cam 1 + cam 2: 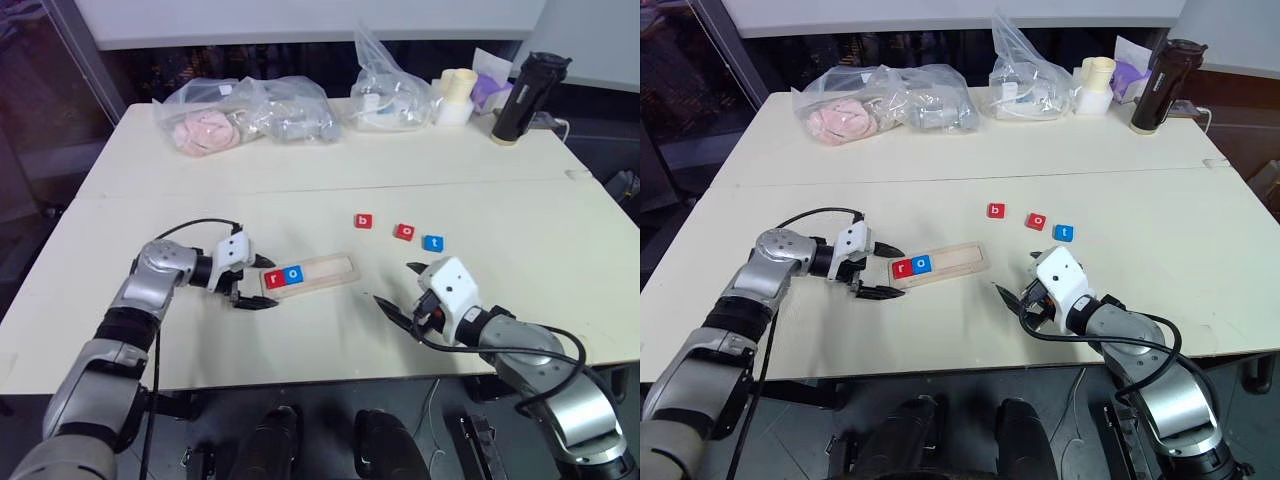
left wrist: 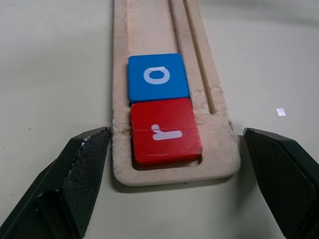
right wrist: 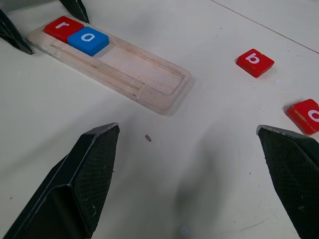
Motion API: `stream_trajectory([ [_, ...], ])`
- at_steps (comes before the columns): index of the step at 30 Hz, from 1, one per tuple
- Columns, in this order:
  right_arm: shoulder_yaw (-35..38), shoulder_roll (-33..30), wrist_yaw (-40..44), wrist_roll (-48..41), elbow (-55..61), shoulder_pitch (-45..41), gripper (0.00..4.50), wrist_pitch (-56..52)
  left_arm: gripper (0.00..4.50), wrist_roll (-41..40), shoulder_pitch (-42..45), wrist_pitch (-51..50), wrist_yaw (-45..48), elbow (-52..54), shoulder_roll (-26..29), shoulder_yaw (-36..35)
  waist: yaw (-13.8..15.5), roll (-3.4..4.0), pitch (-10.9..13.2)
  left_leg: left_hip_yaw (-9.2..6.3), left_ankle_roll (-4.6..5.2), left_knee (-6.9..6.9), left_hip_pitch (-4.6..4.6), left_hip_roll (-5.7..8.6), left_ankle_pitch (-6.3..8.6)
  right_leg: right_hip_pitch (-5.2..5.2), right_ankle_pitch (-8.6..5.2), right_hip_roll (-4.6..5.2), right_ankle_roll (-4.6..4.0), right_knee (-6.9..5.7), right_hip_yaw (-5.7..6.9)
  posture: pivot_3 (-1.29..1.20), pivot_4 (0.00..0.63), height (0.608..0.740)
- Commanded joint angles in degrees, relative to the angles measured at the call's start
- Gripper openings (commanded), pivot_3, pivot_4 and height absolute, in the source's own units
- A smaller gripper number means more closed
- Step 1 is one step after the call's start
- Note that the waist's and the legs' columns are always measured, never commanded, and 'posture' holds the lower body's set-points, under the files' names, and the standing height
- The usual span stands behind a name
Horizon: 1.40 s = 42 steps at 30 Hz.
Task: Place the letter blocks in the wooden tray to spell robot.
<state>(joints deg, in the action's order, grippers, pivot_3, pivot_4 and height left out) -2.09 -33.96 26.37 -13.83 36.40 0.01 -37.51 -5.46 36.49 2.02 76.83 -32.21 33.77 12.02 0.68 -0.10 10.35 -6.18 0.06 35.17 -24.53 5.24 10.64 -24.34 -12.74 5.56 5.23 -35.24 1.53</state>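
Sitting in the wooden tray [image 1: 325, 270] were r and o, so with both the left gripper [image 1: 256, 282] and right gripper [image 1: 398, 290] wide and empty, the red b block [image 1: 363, 221] on the surface looked next to fetch.

This looks like a lab or office workroom used for robot trials. A plain cream counter [image 1: 300, 170], two tops pushed together with a seam across, stands before dark glass partitions with metal framing at ten o'clock. Along its far edge lies loose test clutter: clear plastic bags [image 1: 245, 115] stuffed with soft items at eleven o'clock, another bag [image 1: 385, 85] at twelve, a pale cup [image 1: 455, 95] and a black flask [image 1: 525, 95] at one o'clock
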Motion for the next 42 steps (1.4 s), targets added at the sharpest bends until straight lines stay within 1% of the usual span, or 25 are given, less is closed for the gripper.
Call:
stream_trajectory([
  [1,-0.12,0.46,-0.09,0.31,1.66,-0.65,4.50,0.74,4.44,1.00,-2.11,-0.67,-1.48,2.15,0.60,-0.07,0.02,0.00,-0.01,0.00,0.00,0.00,0.02,0.00,0.00,0.02,0.00,0.00,0.00,0.00,0.00,0.00,0.150,0.738],
  [9,-0.22,0.65,-0.08,0.74,1.33,-0.93,4.50,0.80,4.44,1.42,-3.83,-3.17,-5.42,3.80,0.66,-0.76,0.06,0.02,-0.05,-0.01,0.00,0.01,0.12,0.00,0.00,0.12,-0.07,0.00,-0.10,-0.02,0.00,0.00,0.150,0.738],
  [17,-0.39,0.67,0.03,1.05,1.13,-1.44,4.50,0.79,4.44,1.96,-4.65,-2.98,-6.84,4.13,0.44,-0.35,0.05,0.04,-0.11,-0.03,-0.01,0.04,0.26,-0.01,0.00,0.24,-0.20,0.00,0.01,-0.14,0.00,0.00,0.150,0.738],
  [18,-0.38,0.69,0.06,1.11,1.13,-1.46,4.50,0.78,4.06,1.97,-4.69,-3.02,-6.97,4.26,0.38,-0.32,0.05,0.05,-0.11,-0.03,-0.01,0.04,0.28,-0.01,0.00,0.26,-0.20,0.00,0.01,-0.14,0.00,0.00,0.150,0.738],
  [19,-0.32,0.71,0.09,1.12,1.23,-1.37,4.50,0.76,3.90,1.91,-4.85,-3.21,-7.03,4.62,0.33,-0.29,0.05,0.06,-0.12,-0.04,-0.01,0.04,0.29,-0.01,0.00,0.26,-0.20,0.00,0.00,-0.14,0.00,0.00,0.150,0.738],
  [21,-0.27,0.70,0.13,1.17,1.34,-1.25,4.50,0.72,3.18,1.88,-5.20,-3.53,-7.11,5.31,0.28,-0.24,0.08,0.05,-0.13,-0.04,-0.01,0.04,0.30,-0.02,0.00,0.28,-0.21,0.01,0.00,-0.13,-0.01,0.00,0.150,0.738],
  [22,-0.26,0.69,0.14,1.17,1.36,-1.25,4.50,0.67,3.13,1.80,-5.37,-3.76,-7.11,5.65,0.25,-0.23,0.09,0.05,-0.13,-0.05,-0.01,0.04,0.30,-0.02,0.00,0.28,-0.21,0.01,0.00,-0.13,-0.01,0.00,0.150,0.738],
  [31,-0.10,0.35,0.39,1.17,1.32,-1.65,4.50,0.31,3.13,1.17,-6.10,-5.40,-5.77,9.27,-0.48,0.90,0.13,0.06,-0.14,-0.05,-0.02,0.04,0.29,-0.01,0.00,0.29,-0.21,0.02,0.00,-0.12,-0.01,0.00,0.150,0.738],
  [42,3.12,-1.01,1.14,1.15,1.24,-1.18,4.50,0.33,3.13,1.05,-6.52,-6.61,-3.57,14.49,-2.74,3.99,0.13,0.05,-0.13,-0.03,-0.01,0.03,0.20,0.03,0.00,0.27,-0.12,0.04,-0.13,0.00,0.00,0.00,0.150,0.738],
])
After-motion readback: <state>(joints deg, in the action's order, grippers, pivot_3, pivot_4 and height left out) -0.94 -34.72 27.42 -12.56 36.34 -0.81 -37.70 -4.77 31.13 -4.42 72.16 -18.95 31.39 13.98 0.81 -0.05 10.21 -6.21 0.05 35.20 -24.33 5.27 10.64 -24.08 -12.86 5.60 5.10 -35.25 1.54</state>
